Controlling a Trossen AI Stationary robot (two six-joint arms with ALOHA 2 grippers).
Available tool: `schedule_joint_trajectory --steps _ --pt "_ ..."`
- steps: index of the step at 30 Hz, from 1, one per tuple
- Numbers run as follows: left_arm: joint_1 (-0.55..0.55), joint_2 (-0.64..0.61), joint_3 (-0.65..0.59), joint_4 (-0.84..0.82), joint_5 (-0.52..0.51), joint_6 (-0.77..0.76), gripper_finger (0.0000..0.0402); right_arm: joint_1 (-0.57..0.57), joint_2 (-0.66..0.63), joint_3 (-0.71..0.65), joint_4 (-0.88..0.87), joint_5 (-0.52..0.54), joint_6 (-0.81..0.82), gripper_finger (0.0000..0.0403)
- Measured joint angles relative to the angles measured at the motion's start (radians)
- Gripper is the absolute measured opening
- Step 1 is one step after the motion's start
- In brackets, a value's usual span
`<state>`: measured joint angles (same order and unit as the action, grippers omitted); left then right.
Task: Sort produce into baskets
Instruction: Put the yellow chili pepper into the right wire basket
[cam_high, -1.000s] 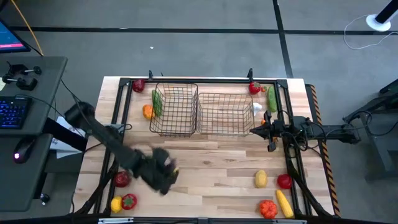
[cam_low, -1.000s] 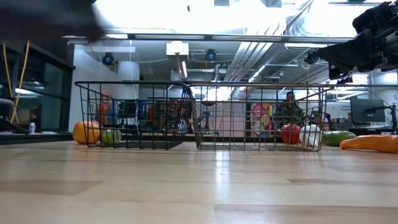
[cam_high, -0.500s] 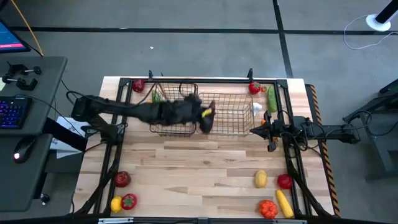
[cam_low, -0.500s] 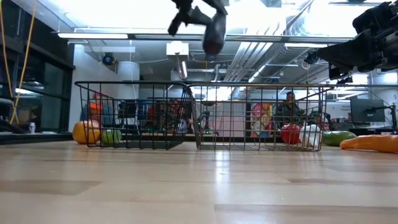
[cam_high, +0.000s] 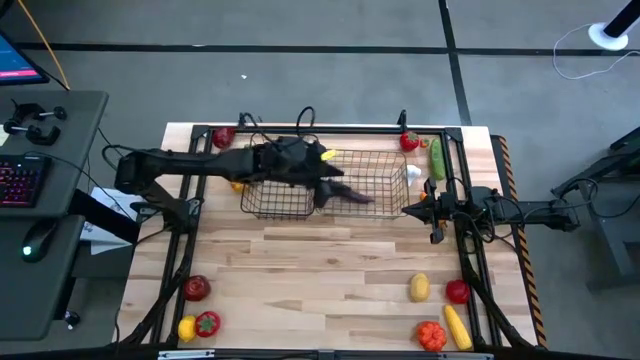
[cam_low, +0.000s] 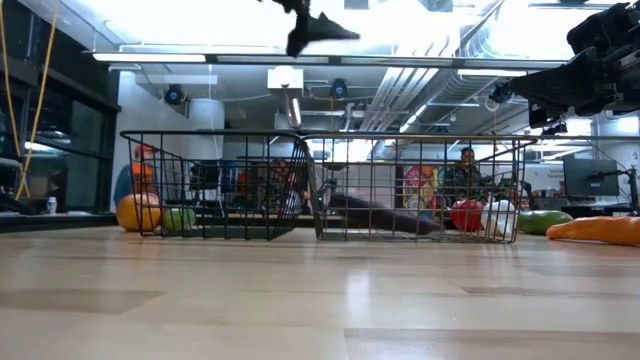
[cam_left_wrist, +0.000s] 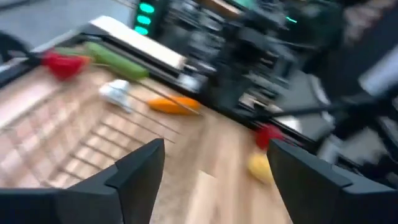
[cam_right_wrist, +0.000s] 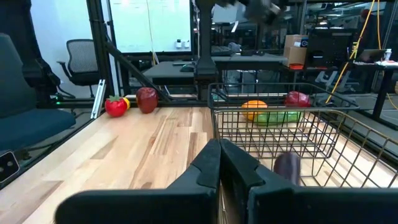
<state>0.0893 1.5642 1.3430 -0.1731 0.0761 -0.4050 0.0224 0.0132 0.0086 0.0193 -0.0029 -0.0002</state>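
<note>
A dark purple eggplant (cam_high: 352, 194) lies in the wider basket (cam_high: 385, 160), near its wall shared with the narrower basket (cam_high: 262, 202). The low view shows it as a long dark shape (cam_low: 375, 215) on that basket's floor. The left gripper (cam_high: 322, 187) hangs above the wider basket, fingers spread wide and holding nothing. The right gripper (cam_high: 408, 209), fingers pressed together, waits just outside the wider basket. On the worktop (cam_high: 320, 280), an orange (cam_low: 139, 212) and a green piece (cam_low: 180, 219) sit beside the narrower basket.
</note>
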Motion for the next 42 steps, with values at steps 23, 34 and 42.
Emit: schedule_joint_trajectory --steps 23,34,42 --pt "-0.335 -0.474 -0.513 0.293 -0.684 -0.403 0.0275 0.0 0.0 0.001 0.178 0.054 0.292 0.0" --pt "-0.142 -0.517 -0.514 0.342 -0.606 -0.276 0.0275 -0.006 0.088 0.184 0.592 0.454 0.493 0.0" --pt "0.113 -0.542 -0.495 0.365 -0.223 -0.181 0.0275 -0.102 0.444 0.821 -0.79 0.63 0.701 0.002"
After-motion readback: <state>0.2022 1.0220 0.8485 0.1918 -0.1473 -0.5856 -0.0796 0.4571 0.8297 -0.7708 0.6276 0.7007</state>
